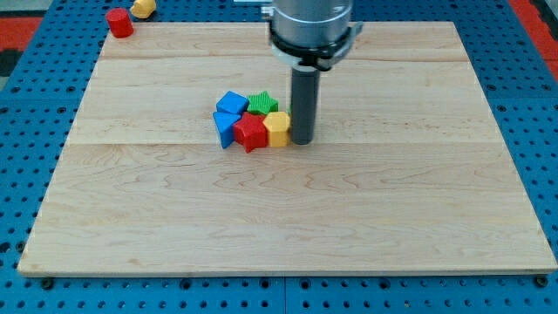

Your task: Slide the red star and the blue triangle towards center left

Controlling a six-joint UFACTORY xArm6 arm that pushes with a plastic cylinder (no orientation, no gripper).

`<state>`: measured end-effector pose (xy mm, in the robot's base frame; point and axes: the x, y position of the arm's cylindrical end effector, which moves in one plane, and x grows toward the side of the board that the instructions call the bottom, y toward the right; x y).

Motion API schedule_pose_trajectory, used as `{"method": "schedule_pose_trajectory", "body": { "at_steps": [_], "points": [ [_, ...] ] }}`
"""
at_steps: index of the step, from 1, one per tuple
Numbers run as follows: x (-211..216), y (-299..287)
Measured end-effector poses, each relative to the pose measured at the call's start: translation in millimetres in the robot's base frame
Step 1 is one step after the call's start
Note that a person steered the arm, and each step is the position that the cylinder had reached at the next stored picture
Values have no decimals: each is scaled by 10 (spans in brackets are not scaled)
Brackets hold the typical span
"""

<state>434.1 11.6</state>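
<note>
The red star (250,133) lies near the board's middle, in a tight cluster. The blue triangle (224,128) touches its left side. A blue block (232,102) sits just above the triangle, a green block (262,104) above the star, and a yellow block (277,128) against the star's right side. My tip (302,139) rests on the board right next to the yellow block, on the cluster's right side.
The wooden board (288,218) lies on a blue pegboard surface. A red cylinder (119,22) sits on the board and a yellow block (143,8) off it at the view's top left corner.
</note>
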Motion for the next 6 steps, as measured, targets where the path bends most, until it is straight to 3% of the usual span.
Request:
{"method": "schedule_pose_trajectory", "body": {
  "at_steps": [1,2,4,5,6],
  "points": [
    [-322,-110],
    [-423,295],
    [-1012,588],
    [-236,579],
    [-85,-38]
  ]
}}
